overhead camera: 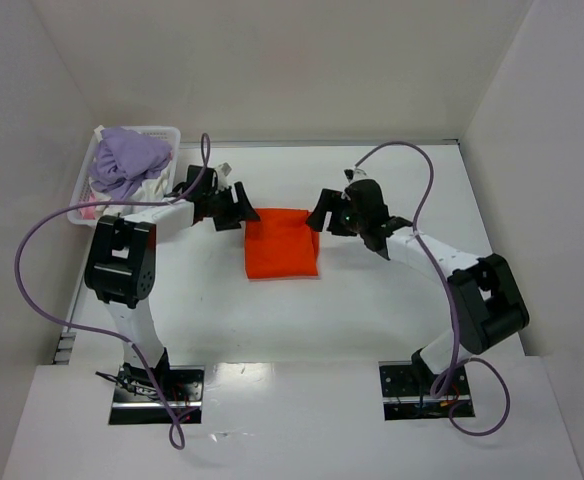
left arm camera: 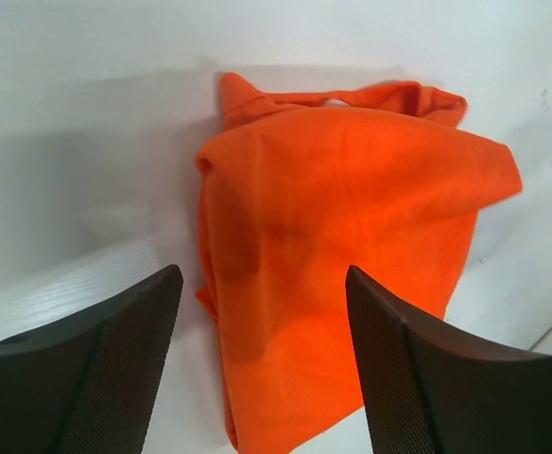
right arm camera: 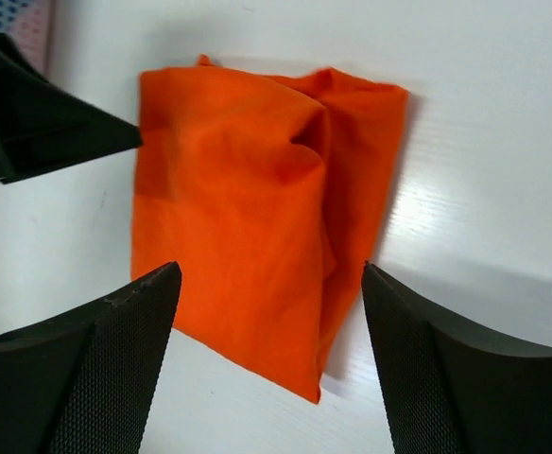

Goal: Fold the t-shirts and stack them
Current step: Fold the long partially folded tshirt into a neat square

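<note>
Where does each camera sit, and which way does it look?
Top external: above and behind the arms, looking down on the table; both arms, left tool and right tool show.
Left wrist: on the left arm, facing the orange t-shirt; own fingers show.
Right wrist: likewise, on the right arm.
Shared: all three see the orange t-shirt.

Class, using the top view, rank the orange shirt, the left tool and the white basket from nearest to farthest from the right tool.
1. Orange shirt, beside it, centre.
2. Left tool, across the shirt.
3. White basket, far left.
</note>
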{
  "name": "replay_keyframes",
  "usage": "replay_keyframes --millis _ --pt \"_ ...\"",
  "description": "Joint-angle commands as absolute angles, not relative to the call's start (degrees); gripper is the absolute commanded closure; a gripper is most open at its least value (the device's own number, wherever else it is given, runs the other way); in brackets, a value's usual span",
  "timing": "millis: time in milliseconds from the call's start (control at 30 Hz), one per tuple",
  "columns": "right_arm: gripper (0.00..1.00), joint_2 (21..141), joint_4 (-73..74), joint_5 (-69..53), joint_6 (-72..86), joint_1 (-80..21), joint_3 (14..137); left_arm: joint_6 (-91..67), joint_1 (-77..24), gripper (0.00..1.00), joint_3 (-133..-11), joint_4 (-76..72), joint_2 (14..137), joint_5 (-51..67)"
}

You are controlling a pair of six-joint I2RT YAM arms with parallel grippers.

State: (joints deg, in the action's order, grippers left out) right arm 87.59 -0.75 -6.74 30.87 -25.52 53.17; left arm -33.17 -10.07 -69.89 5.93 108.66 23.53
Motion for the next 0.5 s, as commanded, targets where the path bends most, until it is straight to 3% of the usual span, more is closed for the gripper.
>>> replay_keyframes --millis 0,267,400,467 --pt "0.16 88.24 -7.62 -12.11 26.47 -25.66 55.81 -30.23 -10.37 0.22 -72.07 5.01 106.35 27.42" --pt "0.17 96.66 -10.55 -13.89 26.46 -25.66 58.35 -28.92 -9.84 0.22 -72.6 4.48 106.87 31.81" --pt "0.19 99.49 -10.55 -13.89 26.46 -25.66 59.85 -27.78 -9.84 0.24 -72.6 3.96 108.01 33.4" --pt "0.19 100.11 -11.95 -13.89 26.98 -25.66 60.47 -27.16 -9.84 0.31 -73.12 4.56 108.02 33.92"
